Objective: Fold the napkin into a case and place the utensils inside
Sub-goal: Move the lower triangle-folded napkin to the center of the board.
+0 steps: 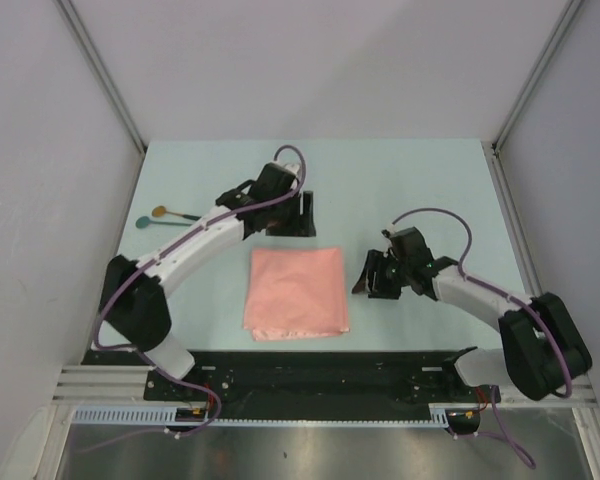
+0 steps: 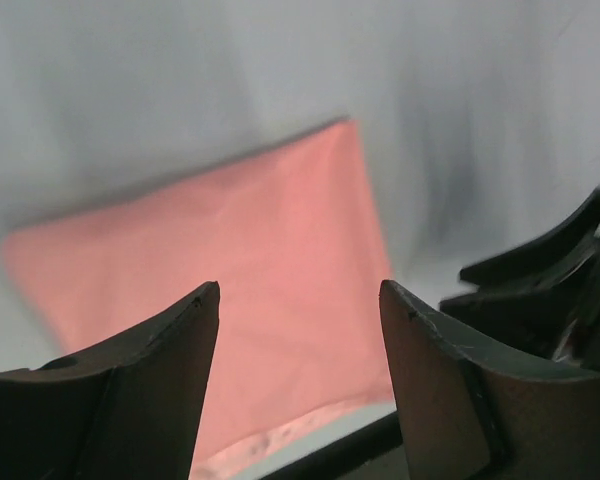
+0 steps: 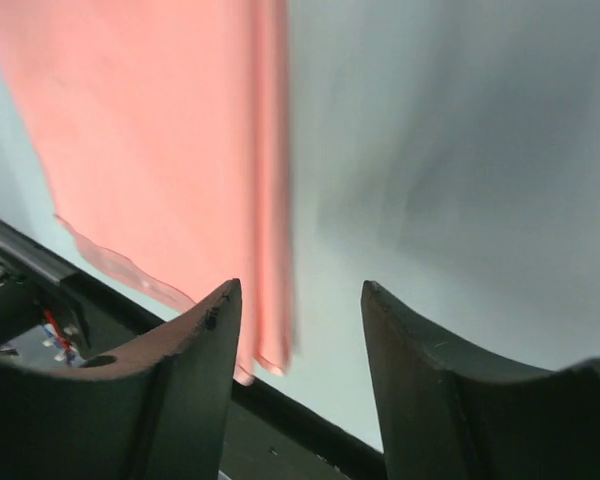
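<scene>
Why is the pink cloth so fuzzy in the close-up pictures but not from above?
Top view: the napkin looks crisp and evenly lit. Left wrist view: its edges are smeared and the table is hazy grey, though the dark fingers look sharper. Right wrist view: it is streaky too, with a grey smudge of shadow on the table. Shake or focus, I cannot tell.

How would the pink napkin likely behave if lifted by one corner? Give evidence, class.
Probably floppy: the napkin lies in soft layers with a wavy near edge, so it would likely drape and unfold. Probably light, since it lies almost flush with the table. Pushed, such thin cloth may wrinkle rather than slide whole.
</scene>
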`<act>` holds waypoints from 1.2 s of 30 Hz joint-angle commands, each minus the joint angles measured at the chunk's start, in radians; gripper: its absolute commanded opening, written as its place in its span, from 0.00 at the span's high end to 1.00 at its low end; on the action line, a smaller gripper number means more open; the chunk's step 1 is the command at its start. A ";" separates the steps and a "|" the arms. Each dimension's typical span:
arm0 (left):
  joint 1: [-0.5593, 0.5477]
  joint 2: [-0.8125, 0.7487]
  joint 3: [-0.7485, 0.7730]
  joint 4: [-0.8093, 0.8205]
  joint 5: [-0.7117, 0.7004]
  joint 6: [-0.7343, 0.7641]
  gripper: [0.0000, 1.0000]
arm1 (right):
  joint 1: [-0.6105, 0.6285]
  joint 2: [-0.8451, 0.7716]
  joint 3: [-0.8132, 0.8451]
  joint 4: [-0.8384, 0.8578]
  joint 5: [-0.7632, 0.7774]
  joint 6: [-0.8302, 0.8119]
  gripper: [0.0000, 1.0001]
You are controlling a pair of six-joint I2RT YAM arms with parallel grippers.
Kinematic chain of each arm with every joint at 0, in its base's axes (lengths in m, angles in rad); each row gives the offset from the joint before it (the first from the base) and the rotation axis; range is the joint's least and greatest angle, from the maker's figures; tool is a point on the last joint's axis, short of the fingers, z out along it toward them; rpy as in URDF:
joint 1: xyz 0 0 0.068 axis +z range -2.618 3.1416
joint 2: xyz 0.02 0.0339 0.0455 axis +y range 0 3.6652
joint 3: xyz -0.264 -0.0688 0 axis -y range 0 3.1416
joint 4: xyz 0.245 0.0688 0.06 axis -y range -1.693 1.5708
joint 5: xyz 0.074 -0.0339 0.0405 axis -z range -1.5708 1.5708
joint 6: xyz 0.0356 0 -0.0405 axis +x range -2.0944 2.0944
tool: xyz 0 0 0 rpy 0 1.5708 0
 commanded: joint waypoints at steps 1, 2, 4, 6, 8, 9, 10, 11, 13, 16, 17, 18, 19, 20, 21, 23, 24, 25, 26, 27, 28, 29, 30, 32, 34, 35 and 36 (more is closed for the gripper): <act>0.024 -0.157 -0.248 -0.152 -0.110 0.060 0.31 | 0.023 0.128 0.171 0.006 -0.122 -0.105 0.47; 0.030 -0.184 -0.289 -0.154 -0.104 0.046 0.30 | 0.032 0.133 0.174 0.004 -0.128 -0.105 0.48; 0.054 -0.270 -0.394 -0.138 -0.090 0.036 0.30 | 0.061 0.130 0.162 0.011 -0.148 -0.107 0.50; 0.079 -0.319 -0.459 -0.128 -0.066 0.002 0.27 | 0.082 0.130 0.140 0.024 -0.151 -0.111 0.49; 0.137 -0.372 -0.551 -0.099 -0.029 -0.042 0.24 | 0.090 0.152 0.142 0.030 -0.142 -0.125 0.47; 0.163 -0.388 -0.585 -0.083 0.009 -0.061 0.25 | 0.087 0.162 0.148 0.025 -0.142 -0.130 0.48; 0.216 -0.414 -0.647 -0.071 0.038 -0.082 0.25 | 0.083 0.171 0.155 0.009 -0.143 -0.133 0.48; 0.243 -0.426 -0.678 -0.039 0.070 -0.105 0.26 | 0.082 0.180 0.159 0.008 -0.148 -0.127 0.48; 0.283 -0.440 -0.731 -0.023 0.118 -0.128 0.27 | 0.089 0.182 0.151 0.018 -0.163 -0.117 0.50; 0.283 -0.448 -0.767 -0.023 0.132 -0.171 0.31 | 0.119 0.160 0.136 0.018 -0.169 -0.097 0.59; 0.283 -0.449 -0.777 -0.025 0.135 -0.182 0.32 | 0.144 0.147 0.133 0.015 -0.166 -0.088 0.60; 0.283 -0.451 -0.787 -0.026 0.135 -0.190 0.33 | 0.154 0.140 0.123 0.013 -0.165 -0.084 0.60; 0.283 -0.452 -0.810 -0.026 0.144 -0.199 0.33 | 0.164 0.136 0.119 0.013 -0.163 -0.079 0.60; 0.283 -0.454 -0.821 -0.020 0.147 -0.201 0.33 | 0.182 0.131 0.114 0.010 -0.154 -0.076 0.60; 0.283 -0.455 -0.830 -0.017 0.147 -0.205 0.34 | 0.185 0.131 0.103 0.010 -0.156 -0.070 0.60; 0.283 -0.454 -0.855 -0.003 0.178 -0.218 0.35 | 0.193 0.128 0.090 0.013 -0.154 -0.068 0.59; 0.283 -0.452 -0.860 -0.006 0.180 -0.224 0.36 | 0.194 0.127 0.085 0.012 -0.153 -0.065 0.59; 0.280 -0.455 -0.866 -0.003 0.183 -0.228 0.36 | 0.194 0.122 0.073 0.012 -0.153 -0.065 0.58; 0.278 -0.458 -0.872 0.004 0.190 -0.228 0.37 | 0.194 0.120 0.070 0.012 -0.147 -0.067 0.58; 0.277 -0.458 -0.875 0.010 0.190 -0.231 0.38 | 0.194 0.117 0.067 0.004 -0.142 -0.068 0.58; 0.275 -0.455 -0.878 0.012 0.189 -0.236 0.39 | 0.194 0.113 0.062 0.002 -0.137 -0.071 0.58; 0.274 -0.455 -0.881 0.015 0.193 -0.236 0.39 | 0.196 0.110 0.060 0.001 -0.136 -0.074 0.58; 0.272 -0.452 -0.884 0.015 0.195 -0.236 0.40 | 0.196 0.110 0.060 -0.007 -0.133 -0.076 0.58; 0.265 -0.449 -0.887 0.020 0.187 -0.238 0.45 | 0.194 0.111 0.051 -0.007 -0.131 -0.076 0.58; 0.260 -0.442 -0.892 0.026 0.184 -0.244 0.51 | 0.197 0.113 0.044 0.007 -0.137 -0.073 0.58; 0.258 -0.440 -0.892 0.024 0.186 -0.245 0.54 | 0.196 0.113 0.042 0.010 -0.139 -0.071 0.59; 0.251 -0.439 -0.890 0.020 0.177 -0.245 0.57 | 0.197 0.116 0.042 0.012 -0.140 -0.070 0.59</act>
